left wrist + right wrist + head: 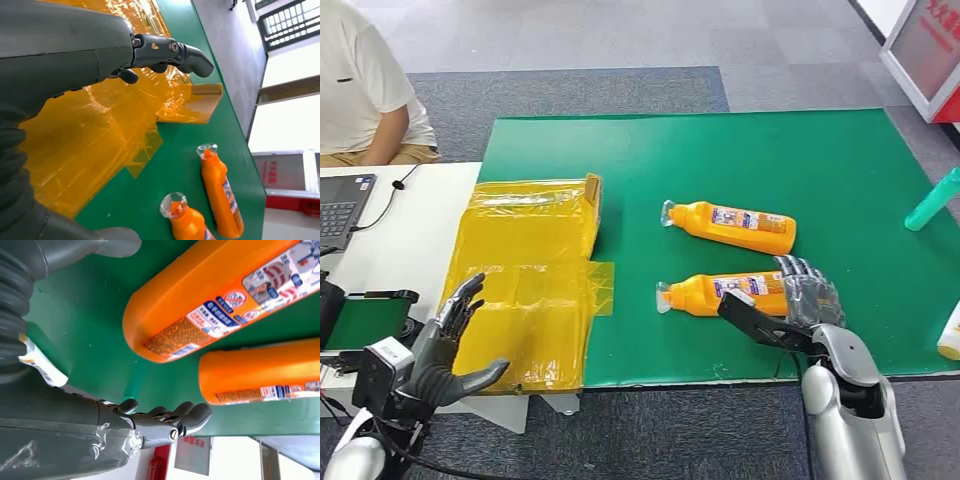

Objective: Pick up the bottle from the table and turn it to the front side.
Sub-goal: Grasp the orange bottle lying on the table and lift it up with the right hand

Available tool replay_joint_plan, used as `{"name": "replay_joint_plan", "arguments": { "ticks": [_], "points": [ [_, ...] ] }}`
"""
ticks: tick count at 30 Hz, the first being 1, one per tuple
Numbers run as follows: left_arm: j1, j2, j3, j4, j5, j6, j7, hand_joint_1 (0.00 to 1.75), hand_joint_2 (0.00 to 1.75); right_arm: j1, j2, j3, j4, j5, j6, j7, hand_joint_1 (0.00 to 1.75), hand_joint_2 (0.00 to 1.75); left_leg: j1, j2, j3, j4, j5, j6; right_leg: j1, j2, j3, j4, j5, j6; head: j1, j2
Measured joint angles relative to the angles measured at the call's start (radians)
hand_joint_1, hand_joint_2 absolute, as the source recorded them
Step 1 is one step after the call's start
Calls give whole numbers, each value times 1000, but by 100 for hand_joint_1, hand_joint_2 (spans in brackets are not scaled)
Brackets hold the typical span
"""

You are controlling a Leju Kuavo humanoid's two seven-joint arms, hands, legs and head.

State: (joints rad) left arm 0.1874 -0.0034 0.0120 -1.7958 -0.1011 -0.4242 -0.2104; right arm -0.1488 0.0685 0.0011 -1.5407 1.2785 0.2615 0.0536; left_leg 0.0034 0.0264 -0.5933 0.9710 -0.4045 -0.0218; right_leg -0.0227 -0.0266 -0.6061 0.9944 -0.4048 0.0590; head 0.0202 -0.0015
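Two orange bottles lie on their sides on the green mat [660, 160], clear caps pointing left. The far bottle [731, 228] lies apart from both hands. My right hand [807, 295] is at the base end of the near bottle [716, 293], thumb stretched along its front side and fingers behind it. In the right wrist view the near bottle [211, 305] lies between thumb and straight fingers [170, 422], not gripped; the far bottle [264, 372] lies beyond. My left hand [448, 345] hovers open over the near left corner of the yellow plastic [524, 290].
The crumpled yellow plastic covers a flattened box on the mat's left side. A teal bottle [931, 200] and a white bottle [950, 335] lie at the right edge. A laptop [343, 205] sits on the white table; a person [358, 90] sits behind it.
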Motion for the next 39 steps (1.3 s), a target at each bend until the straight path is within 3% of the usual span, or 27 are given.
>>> {"name": "replay_joint_plan", "arguments": {
  "ticks": [14, 21, 39],
  "points": [
    [-48, 21, 2, 1, 60, -8, -32, 0, 175, -159, -55, 2, 203, -7, 59, 2, 0, 175, 0, 0, 0, 1, 1, 0, 0, 0, 0, 0, 1, 0, 0, 0],
    [-65, 21, 0, 1, 64, 9, -14, 0, 175, -251, -81, 32, 318, 104, 97, 21, 0, 175, 0, 0, 0, 1, 2, 0, 0, 0, 0, 0, 1, 0, 0, 0],
    [-69, 24, 0, 0, 94, 16, -9, 0, 175, -310, -81, 142, 530, 220, 77, -4, 0, 175, 0, 0, 0, 1, 2, 0, 0, 0, 0, 0, 2, 0, 0, 0]
  ]
}}
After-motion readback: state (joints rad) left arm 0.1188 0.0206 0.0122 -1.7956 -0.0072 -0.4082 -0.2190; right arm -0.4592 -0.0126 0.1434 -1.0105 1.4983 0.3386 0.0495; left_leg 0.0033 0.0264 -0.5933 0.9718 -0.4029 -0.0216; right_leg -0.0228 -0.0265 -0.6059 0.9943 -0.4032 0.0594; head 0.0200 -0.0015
